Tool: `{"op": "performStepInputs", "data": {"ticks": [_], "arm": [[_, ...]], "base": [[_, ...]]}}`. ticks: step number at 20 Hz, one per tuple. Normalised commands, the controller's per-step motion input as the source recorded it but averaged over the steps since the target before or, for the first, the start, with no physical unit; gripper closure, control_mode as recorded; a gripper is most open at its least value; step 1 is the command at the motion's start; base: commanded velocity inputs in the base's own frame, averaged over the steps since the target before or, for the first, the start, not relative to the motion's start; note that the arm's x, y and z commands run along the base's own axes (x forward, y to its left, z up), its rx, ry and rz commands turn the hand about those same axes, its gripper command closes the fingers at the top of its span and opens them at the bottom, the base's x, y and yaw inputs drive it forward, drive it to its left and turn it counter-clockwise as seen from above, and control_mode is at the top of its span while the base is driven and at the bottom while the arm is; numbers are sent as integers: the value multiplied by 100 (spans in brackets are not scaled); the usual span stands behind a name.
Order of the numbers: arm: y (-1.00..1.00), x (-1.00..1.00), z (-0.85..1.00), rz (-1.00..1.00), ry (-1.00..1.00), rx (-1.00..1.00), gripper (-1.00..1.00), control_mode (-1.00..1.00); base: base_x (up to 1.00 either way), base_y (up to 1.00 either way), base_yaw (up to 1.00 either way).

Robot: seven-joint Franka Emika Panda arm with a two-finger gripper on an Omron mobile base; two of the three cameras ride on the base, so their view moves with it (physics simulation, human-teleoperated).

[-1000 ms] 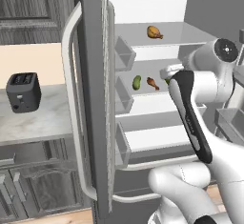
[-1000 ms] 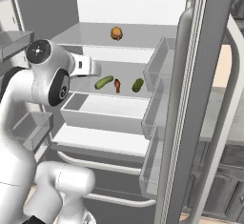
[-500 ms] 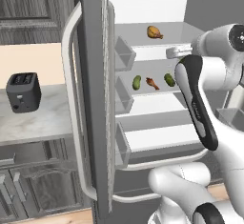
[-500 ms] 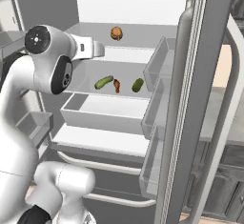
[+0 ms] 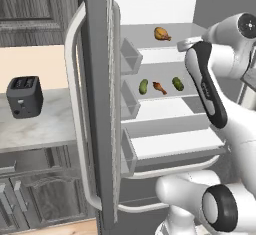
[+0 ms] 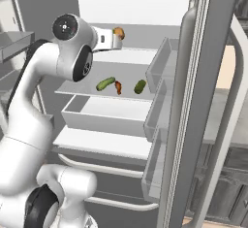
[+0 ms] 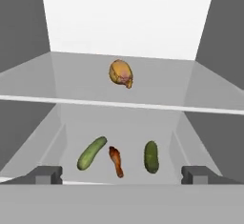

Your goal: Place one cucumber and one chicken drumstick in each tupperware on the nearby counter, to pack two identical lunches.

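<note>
the end effector (image 7: 121, 175) is hanging wide open and empty, facing the fridge shelves to line up a pick. two cucumbers (image 7: 91, 152) (image 7: 151, 157) are flanking one drumstick (image 7: 116, 161) mid-shelf; another drumstick (image 7: 121, 73) is lying above.

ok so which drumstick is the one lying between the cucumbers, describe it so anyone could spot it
Look into the open fridge and find the middle shelf, below the one with a single golden drumstick. Two green cucumbers lie there, and the drumstick you want is the thin reddish-brown piece between them, darker and slimmer than the plump one above.
</note>
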Motion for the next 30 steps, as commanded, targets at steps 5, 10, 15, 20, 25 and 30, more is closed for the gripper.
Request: {"op": "performStepInputs", "data": {"ticks": [5,10,15,20,25,30], "arm": [[-8,85,2,0,0,5,-100,-100],[0,81,0,0,0,2,-100,-100],[0,70,0,0,1,0,-100,-100],[6,57,-2,0,1,0,-100,-100],[14,49,-12,0,2,0,-100,-100],[6,49,-19,0,2,0,-100,-100]], "base": [[0,0,0],[0,0,0],[0,0,0],[0,0,0],[0,0,0],[0,0,0]]}}
